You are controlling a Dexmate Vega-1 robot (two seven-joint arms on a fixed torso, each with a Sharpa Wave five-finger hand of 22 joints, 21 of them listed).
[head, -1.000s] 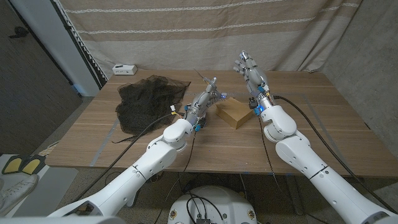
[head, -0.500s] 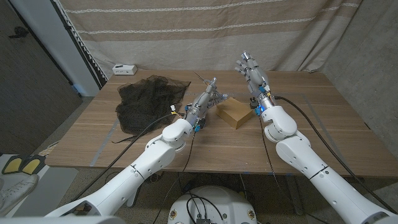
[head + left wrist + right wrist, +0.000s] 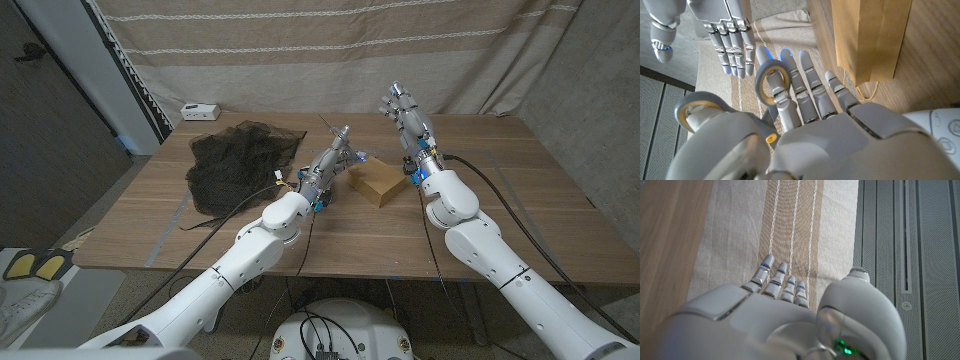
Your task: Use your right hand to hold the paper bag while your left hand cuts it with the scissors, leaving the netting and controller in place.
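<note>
the paper bag (image 3: 377, 182) is seen lying on the wooden table (image 3: 500, 200) near centre, with its folded edge also visible in the left wrist view (image 3: 872, 40). the scissors (image 3: 338, 143) are gripped by the left hand (image 3: 332, 160), fingers threaded through the grey handle loops (image 3: 774, 82), blades pointed toward 10 to 11 o'clock; the hand is held just at 9 o'clock of the bag, whether touching cannot be told. the right hand (image 3: 406, 118) is raised above the table at about 1 o'clock of the bag, fingers extended and apart, nothing held, clear of the bag. its fingers are also seen in the left wrist view (image 3: 732, 37). the dark netting (image 3: 238, 160) is spread at 9 o'clock of the bag, well apart. a small white controller (image 3: 200, 110) is placed at the table's far left corner, about 11 o'clock of the netting.
</note>
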